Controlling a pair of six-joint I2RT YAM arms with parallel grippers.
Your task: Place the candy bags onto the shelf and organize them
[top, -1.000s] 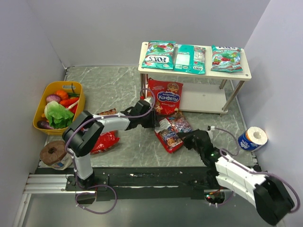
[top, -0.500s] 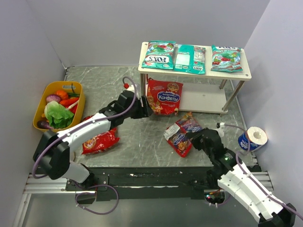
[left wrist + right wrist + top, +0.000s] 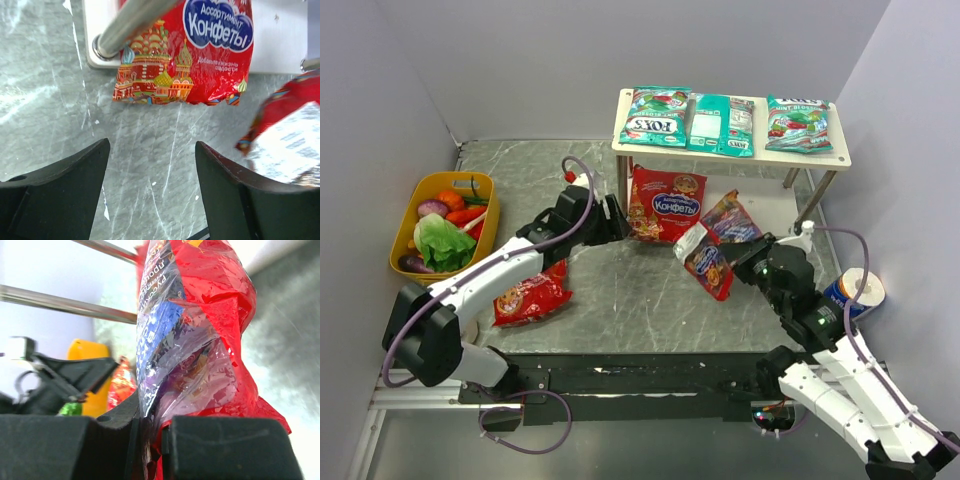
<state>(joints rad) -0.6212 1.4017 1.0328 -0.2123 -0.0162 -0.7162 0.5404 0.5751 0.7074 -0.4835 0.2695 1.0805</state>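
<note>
The teal-green candy bags (image 3: pixel 656 116) show red fruit. The leaning red candy bag (image 3: pixel 667 205) has a blue label and multicoloured domes; the raised red candy bag (image 3: pixel 712 258) has a silvery panel. The tabletop (image 3: pixel 620 290) is grey veined marble.

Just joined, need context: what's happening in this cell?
The right tool is shut on a red candy bag, held up near the shelf. The left tool is open, facing a second red bag propped at the shelf front. Three teal bags lie on top. A third red bag lies on the table.
</note>
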